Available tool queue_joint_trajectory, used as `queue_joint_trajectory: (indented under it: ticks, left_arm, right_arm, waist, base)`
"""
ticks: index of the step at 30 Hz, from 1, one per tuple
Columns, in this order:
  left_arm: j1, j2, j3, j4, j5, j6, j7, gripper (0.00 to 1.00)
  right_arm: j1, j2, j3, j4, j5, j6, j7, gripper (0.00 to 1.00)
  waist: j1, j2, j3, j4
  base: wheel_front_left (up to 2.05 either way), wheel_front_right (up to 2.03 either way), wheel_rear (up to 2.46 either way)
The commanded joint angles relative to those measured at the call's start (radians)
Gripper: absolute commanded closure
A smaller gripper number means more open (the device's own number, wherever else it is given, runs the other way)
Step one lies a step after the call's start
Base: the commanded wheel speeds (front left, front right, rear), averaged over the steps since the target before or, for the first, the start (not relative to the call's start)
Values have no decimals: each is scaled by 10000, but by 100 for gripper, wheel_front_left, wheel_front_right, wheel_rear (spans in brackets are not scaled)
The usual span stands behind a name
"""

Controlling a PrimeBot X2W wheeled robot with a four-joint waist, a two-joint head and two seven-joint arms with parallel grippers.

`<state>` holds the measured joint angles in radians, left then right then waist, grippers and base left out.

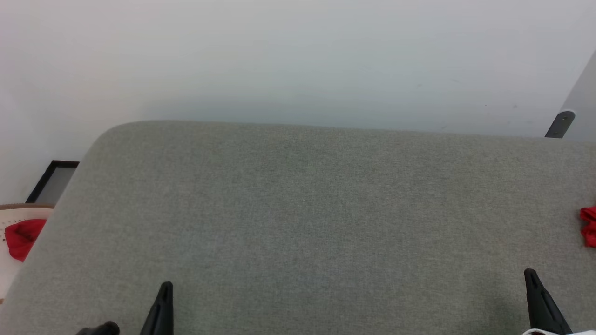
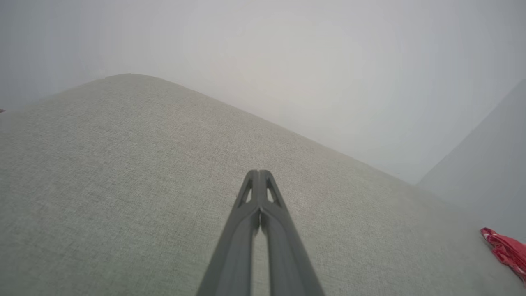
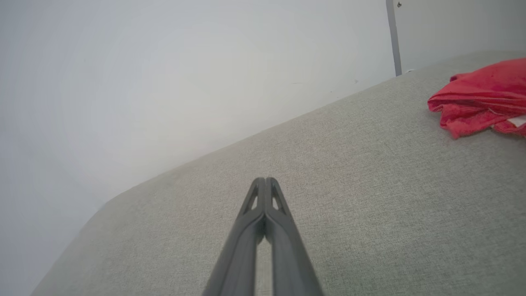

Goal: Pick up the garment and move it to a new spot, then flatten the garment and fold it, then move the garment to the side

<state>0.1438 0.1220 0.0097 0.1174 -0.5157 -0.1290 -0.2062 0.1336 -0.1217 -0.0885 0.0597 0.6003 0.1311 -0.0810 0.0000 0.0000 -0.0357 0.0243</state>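
Note:
The garment (image 3: pixel 483 96) is a crumpled bright red shirt with a bit of white showing, lying on the grey fabric surface (image 1: pixel 298 209) at its right side. It peeks in at the right edge of the head view (image 1: pixel 589 225) and at the lower right of the left wrist view (image 2: pixel 507 250). My left gripper (image 1: pixel 165 286) hovers low at the front left, fingers pressed together, holding nothing (image 2: pixel 259 174). My right gripper (image 1: pixel 528 273) sits at the front right, also shut and empty (image 3: pixel 266 181), with the garment some way off to its right.
A pale wall runs behind the grey surface. Off the left edge lies a small red cloth (image 1: pixel 23 237) on a pale object, with a dark-framed panel (image 1: pixel 53 181) beyond it. A dark bracket (image 1: pixel 561 123) stands at the far right corner.

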Motion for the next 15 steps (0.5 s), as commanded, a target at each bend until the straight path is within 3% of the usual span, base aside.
queue_joint_trajectory:
  ticks: [1,15]
  left_arm:
    - [-282,15,66,-78,-419,1,77,100]
    - [-750,-58,171,205,-2547,-7,616,100]
  right_arm:
    - [-292,-25,-39,-77,366,1,50,100]
    - [-725,119,-88,293,2266,0,421,100]
  waist:
    - [0,0,5,-3]
    - [0,0,53,-33]
  base:
    - [0,0,0]
    - [0,0,0]
